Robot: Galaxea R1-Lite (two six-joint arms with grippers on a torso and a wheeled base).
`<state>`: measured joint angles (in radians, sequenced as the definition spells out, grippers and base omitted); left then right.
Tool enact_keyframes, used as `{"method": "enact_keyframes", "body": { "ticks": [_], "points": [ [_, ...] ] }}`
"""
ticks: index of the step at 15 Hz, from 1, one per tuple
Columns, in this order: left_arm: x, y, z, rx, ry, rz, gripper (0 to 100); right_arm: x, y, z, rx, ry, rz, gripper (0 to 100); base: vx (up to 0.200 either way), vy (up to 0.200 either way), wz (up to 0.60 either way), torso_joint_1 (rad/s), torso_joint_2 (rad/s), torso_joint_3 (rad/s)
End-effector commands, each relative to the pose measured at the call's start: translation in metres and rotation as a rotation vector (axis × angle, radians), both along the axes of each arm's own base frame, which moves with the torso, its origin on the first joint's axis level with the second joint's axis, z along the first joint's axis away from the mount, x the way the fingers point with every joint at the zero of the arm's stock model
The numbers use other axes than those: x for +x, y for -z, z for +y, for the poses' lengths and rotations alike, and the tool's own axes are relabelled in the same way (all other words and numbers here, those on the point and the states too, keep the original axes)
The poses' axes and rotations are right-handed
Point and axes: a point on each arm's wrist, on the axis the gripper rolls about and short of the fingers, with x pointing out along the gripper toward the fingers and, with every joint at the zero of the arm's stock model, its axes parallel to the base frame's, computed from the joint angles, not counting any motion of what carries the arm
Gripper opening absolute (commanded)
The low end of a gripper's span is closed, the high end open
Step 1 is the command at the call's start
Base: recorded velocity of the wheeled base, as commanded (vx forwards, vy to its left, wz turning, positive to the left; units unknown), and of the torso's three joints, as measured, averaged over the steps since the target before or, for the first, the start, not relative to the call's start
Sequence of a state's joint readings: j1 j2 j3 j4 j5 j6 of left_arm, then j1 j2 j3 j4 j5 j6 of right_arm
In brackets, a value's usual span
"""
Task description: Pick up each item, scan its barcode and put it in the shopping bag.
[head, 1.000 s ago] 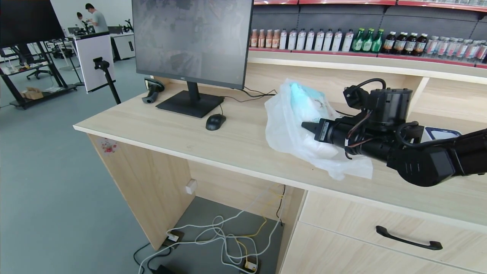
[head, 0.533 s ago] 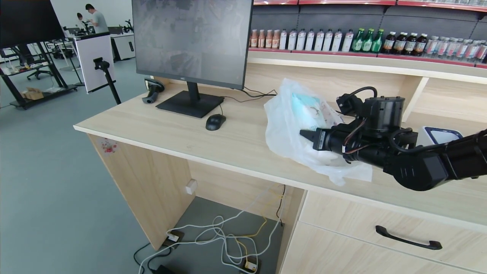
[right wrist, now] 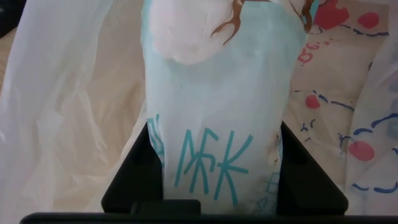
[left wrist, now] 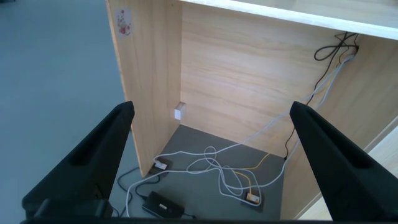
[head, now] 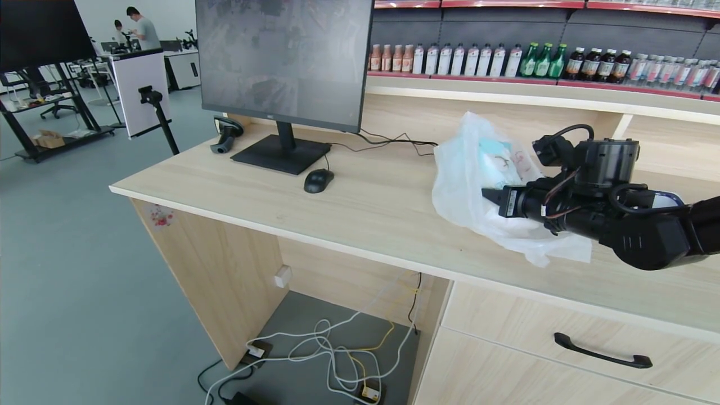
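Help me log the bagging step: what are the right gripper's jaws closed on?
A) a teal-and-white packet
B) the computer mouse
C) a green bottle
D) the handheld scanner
A: the right wrist view shows the teal-and-white packet clamped between the jaws of the right gripper, inside the white shopping bag.

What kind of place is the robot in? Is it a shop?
Probably a shop checkout. Rows of drink bottles line the shelf behind, a scanner sits by the monitor on the counter, and the right tool holds a pack at the shopping bag.
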<state>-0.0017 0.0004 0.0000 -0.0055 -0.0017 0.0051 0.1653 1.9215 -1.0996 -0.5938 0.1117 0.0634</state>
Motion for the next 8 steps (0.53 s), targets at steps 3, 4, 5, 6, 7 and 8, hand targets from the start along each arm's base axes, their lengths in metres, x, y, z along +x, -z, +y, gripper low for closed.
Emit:
{"method": "enact_keyframes", "body": {
  "ticks": [3, 4, 5, 6, 7, 8],
  "points": [
    [0.000, 0.000, 0.000, -0.001, 0.000, 0.001, 100, -0.005, -0.008, 0.005, -0.023, -0.027, -0.037, 0, 0.000, 0.000, 0.00, 0.000, 0.00, 0.000],
    [0.000, 0.000, 0.000, -0.001, 0.000, 0.001, 100, -0.002, -0.003, 0.006, -0.047, -0.032, -0.031, 0, 0.000, 0.000, 0.00, 0.000, 0.00, 0.000],
    [0.000, 0.000, 0.000, -0.001, 0.000, 0.001, 100, -0.003, 0.003, 0.007, -0.055, -0.027, -0.016, 0, 0.000, 0.000, 0.00, 0.000, 0.00, 0.000],
    [0.000, 0.000, 0.000, -0.001, 0.000, 0.001, 100, -0.006, 0.006, 0.007, -0.058, -0.019, -0.002, 0, 0.000, 0.000, 0.00, 0.000, 0.00, 0.000],
    [0.000, 0.000, 0.000, 0.001, 0.000, 0.001, 100, -0.009, 0.015, 0.007, -0.063, -0.010, 0.025, 0, 0.000, 0.000, 0.00, 0.000, 0.00, 0.000],
    [0.000, 0.000, 0.000, 0.001, 0.000, 0.001, 100, -0.008, 0.020, 0.007, -0.063, -0.010, 0.025, 0, 0.000, 0.000, 0.00, 0.000, 0.00, 0.000]
  ]
}}
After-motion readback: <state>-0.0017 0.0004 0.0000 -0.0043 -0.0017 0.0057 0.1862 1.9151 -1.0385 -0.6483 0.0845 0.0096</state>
